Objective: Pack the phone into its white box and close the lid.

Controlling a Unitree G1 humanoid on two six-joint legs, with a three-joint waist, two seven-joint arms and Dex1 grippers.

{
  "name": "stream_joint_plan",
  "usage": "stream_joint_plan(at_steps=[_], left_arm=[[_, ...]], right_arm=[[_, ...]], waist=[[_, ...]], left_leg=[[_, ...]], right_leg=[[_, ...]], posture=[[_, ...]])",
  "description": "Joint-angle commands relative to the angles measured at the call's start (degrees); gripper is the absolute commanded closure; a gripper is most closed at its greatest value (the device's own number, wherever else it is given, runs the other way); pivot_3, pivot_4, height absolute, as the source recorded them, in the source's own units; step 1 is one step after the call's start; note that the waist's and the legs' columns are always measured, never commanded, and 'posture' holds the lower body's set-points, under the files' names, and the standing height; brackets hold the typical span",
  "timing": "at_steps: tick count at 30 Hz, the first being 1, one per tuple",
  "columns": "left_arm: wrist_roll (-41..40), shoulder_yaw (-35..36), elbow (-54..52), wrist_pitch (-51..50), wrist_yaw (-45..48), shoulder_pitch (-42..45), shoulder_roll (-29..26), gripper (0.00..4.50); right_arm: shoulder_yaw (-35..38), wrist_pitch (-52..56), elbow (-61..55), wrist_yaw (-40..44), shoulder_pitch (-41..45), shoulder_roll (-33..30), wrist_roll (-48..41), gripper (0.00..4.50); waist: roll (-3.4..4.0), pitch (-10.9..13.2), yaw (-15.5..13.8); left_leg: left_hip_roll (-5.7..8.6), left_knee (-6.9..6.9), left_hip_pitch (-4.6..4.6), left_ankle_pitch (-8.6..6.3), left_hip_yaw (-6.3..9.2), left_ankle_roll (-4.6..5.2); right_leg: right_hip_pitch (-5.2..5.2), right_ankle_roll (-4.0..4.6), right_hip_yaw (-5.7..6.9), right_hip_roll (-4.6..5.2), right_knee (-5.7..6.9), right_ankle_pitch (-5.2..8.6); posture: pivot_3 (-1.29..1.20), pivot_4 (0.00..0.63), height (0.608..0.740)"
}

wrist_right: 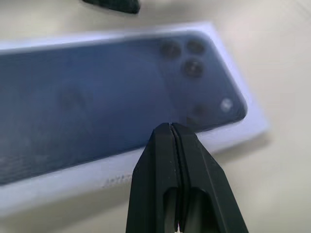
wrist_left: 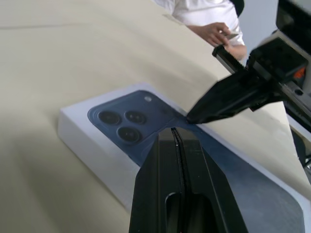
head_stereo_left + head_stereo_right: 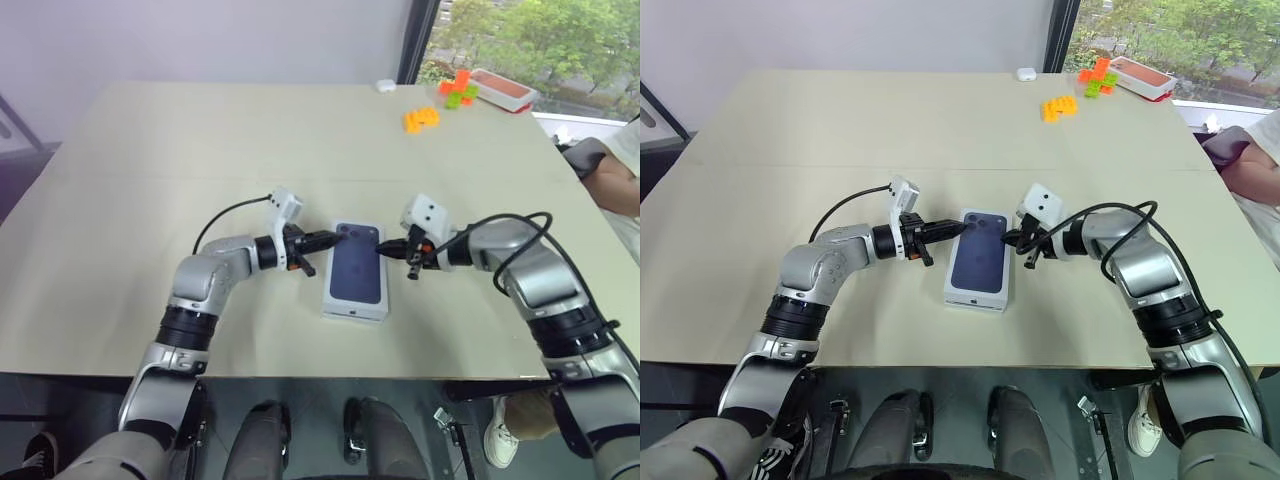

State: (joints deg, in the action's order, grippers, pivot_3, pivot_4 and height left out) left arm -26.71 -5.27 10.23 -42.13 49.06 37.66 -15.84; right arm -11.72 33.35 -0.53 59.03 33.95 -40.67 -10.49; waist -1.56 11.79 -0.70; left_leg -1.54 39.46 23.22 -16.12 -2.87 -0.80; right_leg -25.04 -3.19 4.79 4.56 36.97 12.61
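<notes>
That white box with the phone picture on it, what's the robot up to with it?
The lid, printed with a dark blue phone back, sits on the white box on the table. The robot has both arms at its far end: the left gripper and the right gripper, both shut, meet the lid's top from either side, seemingly pressing it down. A person sits at the table's far right corner.

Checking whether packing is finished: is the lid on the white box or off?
On. The lid, printed side up, sits squarely as one closed box on the table; no tray shows beside it.
</notes>
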Motion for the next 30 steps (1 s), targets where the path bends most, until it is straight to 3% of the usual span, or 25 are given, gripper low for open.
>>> stream_joint_plan(at_steps=[1,11,19,22,30], left_arm=[[-1.45,-3.66,-5.32,-4.0,4.57,-1.69,-2.55,4.5],[-1.9,-3.78,-7.9,-6.12,6.19,-3.94,-6.15,4.5],[-1.96,2.89,-6.79,-2.77,-1.32,-3.54,-3.54,4.5],[0.8,4.35,-2.28,1.11,-5.35,-2.16,-2.62,4.5],[5.11,3.46,10.33,5.68,-9.13,3.21,1.32,4.5]], right_arm=[[-1.47,3.03,-7.62,5.53,-4.08,-4.32,-2.37,4.47],[-1.07,6.19,-10.73,4.61,-4.55,-4.0,-4.05,4.47],[2.02,1.98,-1.54,-1.79,0.18,-2.21,-0.47,4.47],[2.16,-0.71,5.38,-7.48,3.44,-0.45,3.14,4.47],[-1.28,-4.27,11.24,-10.9,4.01,2.72,8.34,4.47]], waist=[[0.01,-0.01,-0.01],[-0.01,-0.03,0.12],[-0.01,-0.03,0.07],[-0.01,-0.03,0.05],[0.0,-0.03,-0.01]], left_leg=[[-0.01,-0.01,0.0,0.0,0.03,0.0],[-0.18,-0.01,-0.49,0.0,0.11,0.0],[-0.2,-0.01,-0.54,0.0,0.07,0.0],[-0.18,0.0,-0.51,0.0,0.03,0.0],[-0.06,-0.03,-0.25,-0.01,0.02,0.02]], right_leg=[[0.0,0.0,0.01,-0.02,0.0,0.0],[0.37,0.02,-0.05,-0.09,-0.01,0.04],[0.41,0.02,-0.11,-0.1,0.0,0.03],[0.39,0.02,-0.13,-0.08,0.0,0.03],[0.22,0.0,-0.08,-0.02,-0.04,0.02]], posture=[[0.0,0.15,0.74],[0.0,0.15,0.74],[0.0,0.15,0.74],[0.0,0.15,0.74],[0.0,0.15,0.74]])
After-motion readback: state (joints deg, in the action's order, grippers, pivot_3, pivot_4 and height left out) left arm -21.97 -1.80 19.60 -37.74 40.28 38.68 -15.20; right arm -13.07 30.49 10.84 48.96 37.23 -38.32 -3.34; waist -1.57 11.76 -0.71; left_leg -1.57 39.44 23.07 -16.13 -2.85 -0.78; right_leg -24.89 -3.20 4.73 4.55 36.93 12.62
